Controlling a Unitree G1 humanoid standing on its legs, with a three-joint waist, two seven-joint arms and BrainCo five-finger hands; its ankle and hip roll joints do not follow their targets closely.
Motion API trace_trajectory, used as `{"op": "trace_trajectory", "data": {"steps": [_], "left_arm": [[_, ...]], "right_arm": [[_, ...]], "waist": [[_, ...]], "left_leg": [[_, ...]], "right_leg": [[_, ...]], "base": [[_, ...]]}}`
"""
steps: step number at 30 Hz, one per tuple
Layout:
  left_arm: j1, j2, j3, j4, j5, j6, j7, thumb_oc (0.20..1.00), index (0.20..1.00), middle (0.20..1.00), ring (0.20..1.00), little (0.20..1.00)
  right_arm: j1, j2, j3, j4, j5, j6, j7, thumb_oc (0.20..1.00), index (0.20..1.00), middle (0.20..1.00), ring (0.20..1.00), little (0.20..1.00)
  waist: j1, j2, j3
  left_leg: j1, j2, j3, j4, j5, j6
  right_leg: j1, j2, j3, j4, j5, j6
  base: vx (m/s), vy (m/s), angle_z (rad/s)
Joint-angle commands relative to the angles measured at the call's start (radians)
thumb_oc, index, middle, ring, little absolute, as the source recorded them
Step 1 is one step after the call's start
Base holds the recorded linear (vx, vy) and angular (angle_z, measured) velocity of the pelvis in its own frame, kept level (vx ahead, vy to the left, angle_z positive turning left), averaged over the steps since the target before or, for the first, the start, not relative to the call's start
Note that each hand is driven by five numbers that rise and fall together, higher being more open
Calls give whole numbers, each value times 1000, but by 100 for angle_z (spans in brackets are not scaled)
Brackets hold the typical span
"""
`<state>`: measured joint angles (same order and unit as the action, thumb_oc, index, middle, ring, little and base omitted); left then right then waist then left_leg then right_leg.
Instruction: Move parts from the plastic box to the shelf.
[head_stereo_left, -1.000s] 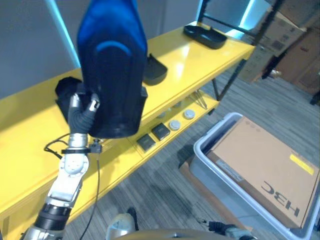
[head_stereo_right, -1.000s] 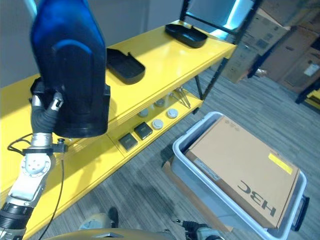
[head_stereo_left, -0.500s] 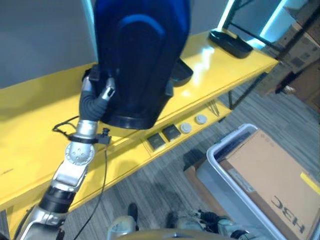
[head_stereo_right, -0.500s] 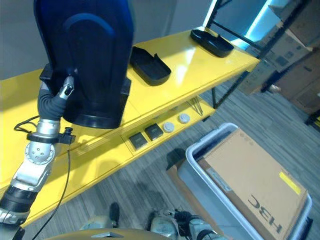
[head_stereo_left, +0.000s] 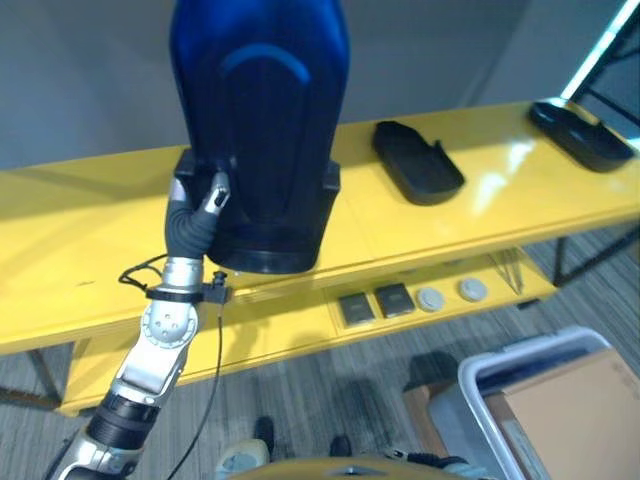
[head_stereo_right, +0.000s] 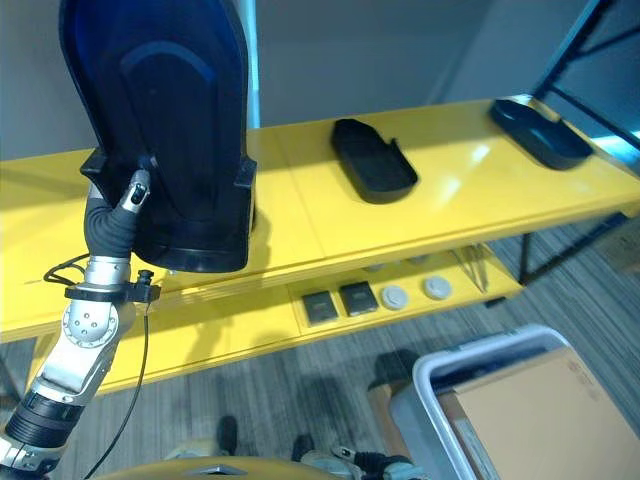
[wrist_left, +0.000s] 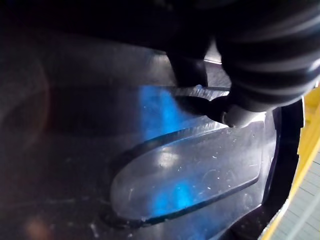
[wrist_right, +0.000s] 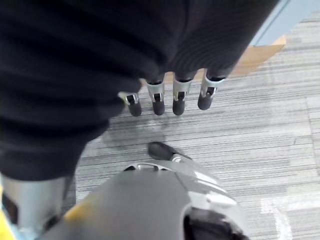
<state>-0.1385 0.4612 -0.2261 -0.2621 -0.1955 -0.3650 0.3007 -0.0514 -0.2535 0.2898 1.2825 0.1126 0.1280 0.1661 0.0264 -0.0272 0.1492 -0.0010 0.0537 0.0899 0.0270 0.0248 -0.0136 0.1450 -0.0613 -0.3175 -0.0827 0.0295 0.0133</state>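
My left hand (head_stereo_left: 196, 205) is raised in front of me and it grips a large dark blue plastic part (head_stereo_left: 258, 120), shaped like a tall curved shell with a raised oval panel in its face. The thumb and fingers are curled at the lower left edge of this part, and in the left wrist view the thumb (wrist_left: 235, 112) presses on its glossy blue surface (the rest of the fingers I cannot see well there). The bottom rim of the part is in the air, well clear of the top board of the yellow shelf (head_stereo_left: 90, 250).

Further along the same board, to my right, lies a black tray-shaped part (head_stereo_left: 417, 162), and near the far right end lies another black tray (head_stereo_left: 582, 132). On the lower board of the shelf are two dark square parts (head_stereo_left: 376, 304) side by side, and just beside them two small grey round parts (head_stereo_left: 450, 294).

At the lower right stands the grey plastic box (head_stereo_right: 455, 375) on the grey carpet floor (head_stereo_right: 260, 390), with a brown cardboard box (head_stereo_right: 530, 420) inside it.

My right hand (wrist_right: 170, 97) hangs low above the floor, and its fingers are straight and relaxed, holding nothing.
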Motion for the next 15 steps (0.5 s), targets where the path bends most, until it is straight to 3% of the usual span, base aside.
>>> {"op": "trace_trajectory", "data": {"steps": [1, 2, 5, 6, 7, 10, 11, 13, 14, 15], "left_arm": [[-62, 21, 74, -67, -33, -44, 35, 200, 200, 200, 200, 200], [-47, 26, 68, -67, -41, -38, 32, 200, 200, 200, 200, 200], [-25, 26, 66, -54, -49, -40, 15, 200, 200, 200, 200, 200], [-15, 26, 66, -43, -66, -41, -16, 200, 200, 200, 200, 200], [-15, 26, 66, -42, -67, -41, -17, 200, 200, 200, 200, 200], [-8, 29, 63, -27, -77, -64, -65, 200, 200, 200, 200, 200], [-28, 36, 46, -17, -83, -65, -91, 200, 200, 200, 200, 200], [-46, 44, 31, -7, -92, -65, -117, 200, 200, 200, 200, 200], [-84, 57, -1, 11, -94, -66, -130, 200, 200, 200, 200, 200], [-92, 59, -7, 15, -95, -68, -133, 200, 200, 200, 200, 200]], "right_arm": [[-19, -29, 5, 99, -55, 13, 20, 1000, 1000, 1000, 1000, 1000], [-39, -47, 2, 99, -28, 1, 40, 1000, 1000, 1000, 1000, 1000], [-68, -63, 6, 86, 18, -15, 53, 1000, 1000, 1000, 1000, 1000], [-88, -70, 3, 82, 86, -26, 69, 1000, 1000, 1000, 1000, 1000], [-88, -71, 4, 82, 88, -26, 69, 1000, 1000, 1000, 1000, 1000], [-110, -77, -38, 70, 300, -15, -1, 1000, 1000, 1000, 1000, 1000], [-126, -76, -78, 56, 302, -3, -44, 1000, 1000, 1000, 1000, 1000], [-127, -70, -93, 52, 276, -8, -88, 1000, 1000, 1000, 1000, 1000], [-120, -53, -104, 49, 259, -22, -145, 1000, 1000, 1000, 1000, 1000], [-118, -49, -105, 48, 259, -25, -154, 1000, 1000, 1000, 1000, 1000]], "waist": [[2, 17, -13], [9, 20, -6], [23, 25, -3], [31, 39, -2], [31, 40, -1], [27, 56, -5], [11, 64, -8], [4, 69, -8], [-4, 74, -3], [-3, 73, -2]], "left_leg": [[52, -11, -17, -24, -42, -2], [38, 60, 10, -7, -11, -38], [21, 141, 5, -3, 42, -76], [16, 193, -27, -12, 96, -101], [18, 194, -27, -14, 97, -101], [39, 222, -78, -18, 86, -114], [56, 209, -50, -5, 27, -109], [58, 195, -34, 7, 6, -101], [51, 167, -20, 37, -15, -87], [48, 161, -17, 46, -20, -84]], "right_leg": [[-63, 8, 89, 163, -86, 27], [-53, -16, 61, 179, -99, 25], [-41, -45, 51, 188, -105, 28], [-39, -68, 58, 196, -108, 36], [-39, -67, 58, 197, -109, 35], [-49, -114, 94, 216, -112, 58], [-63, -155, 110, 242, -111, 81], [-71, -180, 115, 254, -102, 96], [-77, -226, 122, 257, -53, 115], [-77, -236, 124, 255, -41, 118]], "base": [[43, 344, 89], [51, 357, 46], [69, 508, 53], [43, 475, 59], [53, 600, 33], [63, 564, -13], [36, 556, -28], [40, 501, -16], [39, 408, -3], [27, 294, 0]]}}
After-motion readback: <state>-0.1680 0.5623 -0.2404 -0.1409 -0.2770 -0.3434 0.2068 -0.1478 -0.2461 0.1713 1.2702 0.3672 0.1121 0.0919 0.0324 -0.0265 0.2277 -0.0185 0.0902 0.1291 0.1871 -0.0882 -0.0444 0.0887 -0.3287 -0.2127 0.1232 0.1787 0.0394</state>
